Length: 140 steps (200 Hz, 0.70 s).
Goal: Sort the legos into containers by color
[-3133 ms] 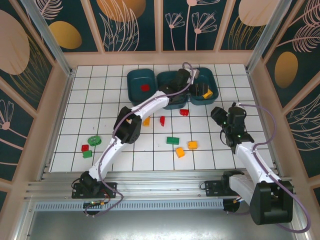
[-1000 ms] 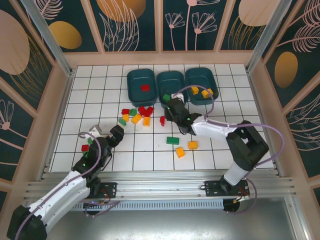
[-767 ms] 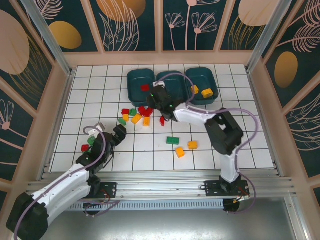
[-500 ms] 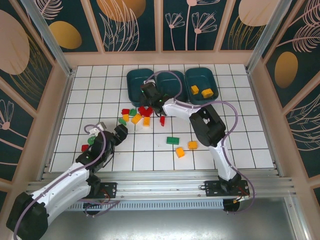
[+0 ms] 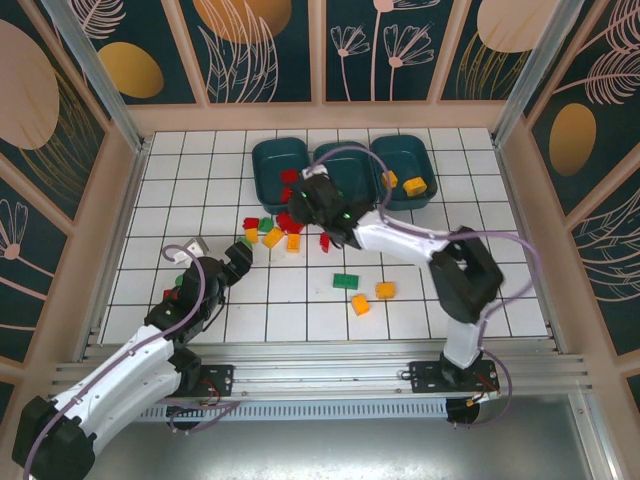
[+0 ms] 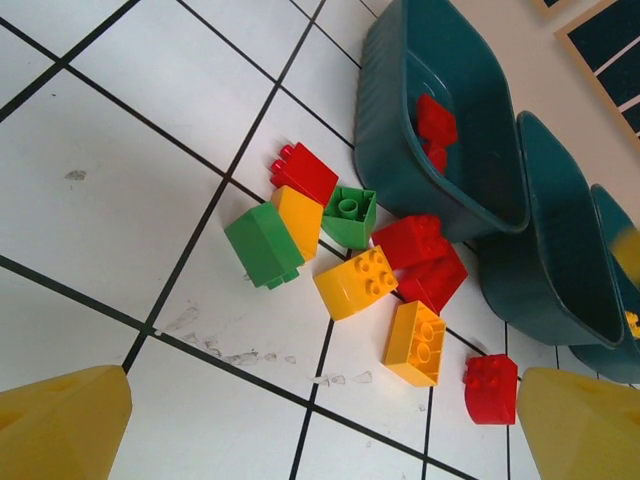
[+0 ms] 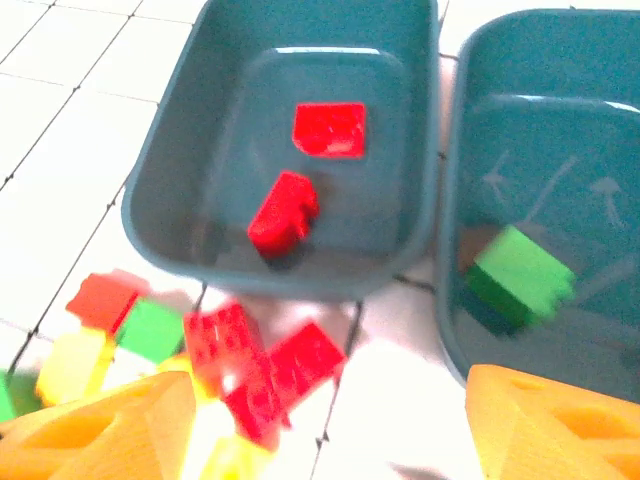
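Far edge of the table (image 5: 190, 170): three dark teal containers stand in a row, side by side.
Left container (image 5: 270, 160): it holds two red legos (image 7: 330, 130), one lying flat near the middle and one tilted closer to the near wall.
Middle container (image 7: 540, 130): one green lego (image 7: 520, 272) is inside, blurred, near the wall that faces the left container.
Right container (image 5: 405, 155): two yellow-orange legos (image 5: 414, 186) lie inside.
Right gripper (image 7: 330, 440): it hangs above the near rims of the left and middle containers, with its fingers spread and nothing between them.
Left gripper (image 6: 320, 440): it sits low over the near-left part of the table and points at the pile, with its fingers spread wide and empty.
Pile (image 6: 355, 282): red, green and yellow-orange bricks are bunched together on the tiles just in front of the left container. Several touch each other, and none touches either gripper.
Stray red brick (image 6: 490, 387): it lies alone just to the right of the pile.
Stray green brick (image 5: 345, 281): it lies on the open tiles nearer the arms, apart from the pile.
Stray yellow-orange bricks (image 5: 385, 290): two lie close together, just right of the stray green brick.
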Each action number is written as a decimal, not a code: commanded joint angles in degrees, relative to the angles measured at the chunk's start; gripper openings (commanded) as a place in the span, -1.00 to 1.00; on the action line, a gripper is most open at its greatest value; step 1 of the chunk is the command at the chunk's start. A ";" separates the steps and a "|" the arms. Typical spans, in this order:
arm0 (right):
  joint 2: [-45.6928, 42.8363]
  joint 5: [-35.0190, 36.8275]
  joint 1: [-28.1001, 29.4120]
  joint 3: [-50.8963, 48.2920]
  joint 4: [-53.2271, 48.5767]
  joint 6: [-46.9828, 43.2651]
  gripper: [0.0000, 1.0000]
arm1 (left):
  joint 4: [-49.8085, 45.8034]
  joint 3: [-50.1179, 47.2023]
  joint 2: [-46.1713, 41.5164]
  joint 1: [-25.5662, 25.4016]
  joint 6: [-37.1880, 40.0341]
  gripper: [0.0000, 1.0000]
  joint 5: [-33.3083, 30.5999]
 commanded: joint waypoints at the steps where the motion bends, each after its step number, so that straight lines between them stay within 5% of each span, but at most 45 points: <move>1: -8.37 0.89 0.51 -11.09 -2.03 4.85 0.45 | 1.53 -1.03 -0.21 -0.04 1.33 0.97 1.72; 60: -21.29 -3.21 3.66 -27.66 -10.52 14.57 0.59 | 18.20 0.83 15.52 -0.49 7.29 0.97 23.20; 93: -19.51 -3.01 6.29 -28.90 -11.38 21.24 0.68 | 22.30 2.96 23.87 -4.87 6.97 0.97 22.62; 106: -18.20 -2.00 6.96 -28.41 -11.99 23.52 0.86 | 23.22 3.69 25.91 -6.36 6.68 0.97 22.51; 140: -16.26 -1.86 7.09 -27.90 -11.21 28.35 0.88 | 22.32 4.41 27.33 -7.40 7.09 0.97 22.15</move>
